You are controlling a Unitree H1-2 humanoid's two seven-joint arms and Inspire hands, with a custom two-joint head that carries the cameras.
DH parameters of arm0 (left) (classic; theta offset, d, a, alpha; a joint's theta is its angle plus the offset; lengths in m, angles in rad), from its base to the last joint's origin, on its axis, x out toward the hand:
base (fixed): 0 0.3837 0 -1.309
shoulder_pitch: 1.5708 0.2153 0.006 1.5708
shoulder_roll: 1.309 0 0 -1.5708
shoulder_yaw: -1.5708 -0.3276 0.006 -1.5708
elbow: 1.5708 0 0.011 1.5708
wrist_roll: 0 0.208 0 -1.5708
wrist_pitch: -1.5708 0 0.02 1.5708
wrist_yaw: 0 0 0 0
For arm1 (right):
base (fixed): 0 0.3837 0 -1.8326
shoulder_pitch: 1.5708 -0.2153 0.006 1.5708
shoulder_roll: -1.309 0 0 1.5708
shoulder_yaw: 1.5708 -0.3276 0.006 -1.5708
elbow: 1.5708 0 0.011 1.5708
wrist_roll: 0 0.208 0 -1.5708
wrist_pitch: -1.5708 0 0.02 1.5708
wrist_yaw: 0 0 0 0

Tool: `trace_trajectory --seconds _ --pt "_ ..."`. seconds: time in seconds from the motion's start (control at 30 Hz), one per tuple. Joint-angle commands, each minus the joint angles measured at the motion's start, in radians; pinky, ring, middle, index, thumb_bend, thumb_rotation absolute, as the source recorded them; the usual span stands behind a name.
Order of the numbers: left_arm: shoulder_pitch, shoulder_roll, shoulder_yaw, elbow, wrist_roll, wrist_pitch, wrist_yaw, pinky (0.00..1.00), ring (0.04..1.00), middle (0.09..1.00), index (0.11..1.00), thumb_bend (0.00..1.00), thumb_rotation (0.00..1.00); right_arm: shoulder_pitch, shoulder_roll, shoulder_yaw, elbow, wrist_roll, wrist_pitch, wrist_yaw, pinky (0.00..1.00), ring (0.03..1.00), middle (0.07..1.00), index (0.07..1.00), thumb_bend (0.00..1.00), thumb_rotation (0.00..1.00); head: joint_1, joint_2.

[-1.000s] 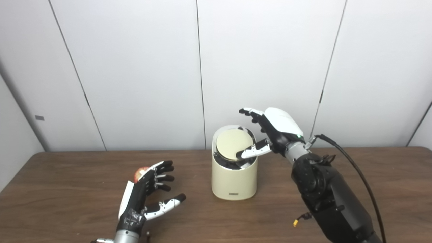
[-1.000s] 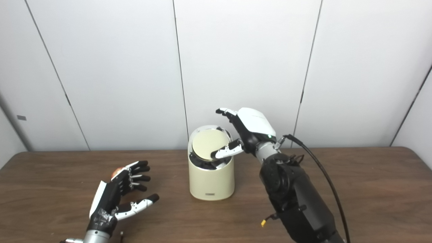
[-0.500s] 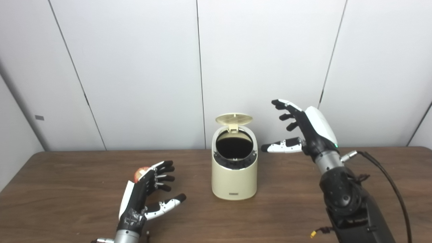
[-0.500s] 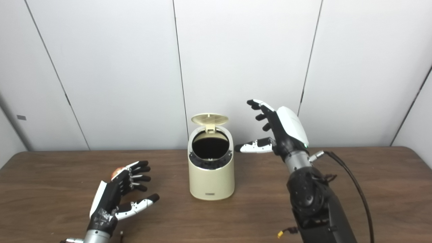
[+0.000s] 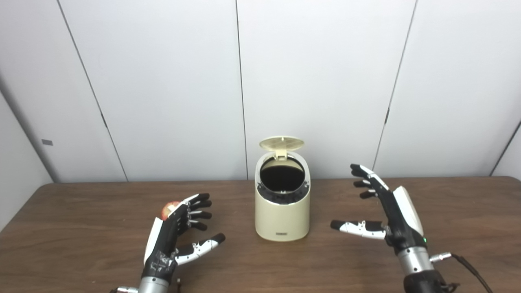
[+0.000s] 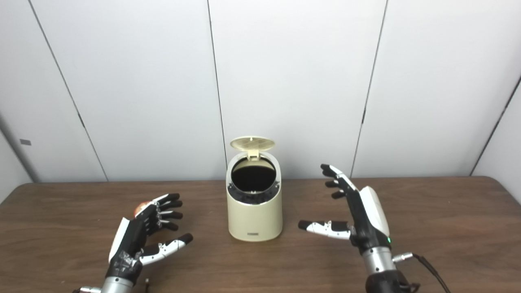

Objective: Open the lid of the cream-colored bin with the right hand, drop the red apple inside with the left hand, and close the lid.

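Bin mouth [image 5: 282,178] unobstructed, lid [image 5: 281,143] upright

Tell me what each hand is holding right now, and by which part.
Nothing is held. The left hand is open, fingers spread in front of the red apple, not closed on it. The right hand is open, beside the cream-colored bin.

No readable text, brand, number or sign anywhere. Only a small dark label low on the front of the cream-colored bin [image 5: 282,211], too small and blurred to read, and a small grey plate [image 5: 47,142] on the left wall panel, blank.
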Motion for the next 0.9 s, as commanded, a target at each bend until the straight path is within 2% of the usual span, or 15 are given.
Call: trace_trajectory --seconds 0.0,0.07,0.17,0.37,0.47,0.6,0.77,0.87 --pt "-0.027 0.009 0.002 -0.035 -0.005 -0.023 0.002 0.58 0.687 0.769 0.797 0.68 0.00 -0.025 0.000 -0.003 -0.009 0.017 -0.081 -0.032 0.64 0.756 0.832 0.848 0.78 0.26 0.001 0.000" --pt "-0.025 0.011 0.002 -0.034 -0.005 -0.025 0.001 0.58 0.688 0.770 0.795 0.68 0.00 -0.014 0.006 0.000 0.003 0.018 -0.096 -0.038 0.64 0.757 0.835 0.851 0.79 0.26 0.006 -0.002" --pt "-0.020 0.015 0.003 -0.043 0.003 -0.024 0.004 0.58 0.682 0.766 0.794 0.69 0.00 -0.001 0.025 0.000 0.000 0.018 -0.086 -0.042 0.63 0.753 0.838 0.847 0.81 0.29 0.019 -0.006" --pt "-0.011 0.027 0.039 -0.097 0.009 -0.039 0.029 0.58 0.691 0.777 0.816 0.66 0.00 0.017 0.030 -0.005 -0.017 0.015 -0.070 -0.034 0.64 0.759 0.845 0.858 0.83 0.28 0.122 -0.015" --pt "-0.009 0.037 0.055 -0.134 0.087 -0.038 0.064 0.58 0.699 0.773 0.811 0.67 0.00 0.023 0.024 -0.018 -0.011 0.034 -0.084 -0.036 0.63 0.754 0.846 0.854 0.82 0.22 0.169 -0.022" --pt "-0.017 0.045 0.069 -0.169 0.171 -0.026 0.108 0.57 0.670 0.743 0.781 0.70 0.00 0.027 0.002 -0.034 0.009 0.065 -0.115 -0.031 0.65 0.765 0.855 0.861 0.79 0.10 0.230 -0.030" --pt "-0.056 0.059 0.097 -0.162 0.231 0.012 0.146 0.56 0.671 0.735 0.773 0.74 0.02 0.030 -0.008 -0.042 -0.011 0.083 -0.084 -0.014 0.67 0.775 0.859 0.865 0.79 0.05 0.261 -0.035" --pt "-0.090 0.075 0.116 -0.138 0.266 0.055 0.168 0.56 0.683 0.738 0.765 0.77 0.08 0.031 -0.007 -0.043 -0.029 0.090 -0.060 0.000 0.69 0.779 0.859 0.864 0.78 0.05 0.266 -0.037"
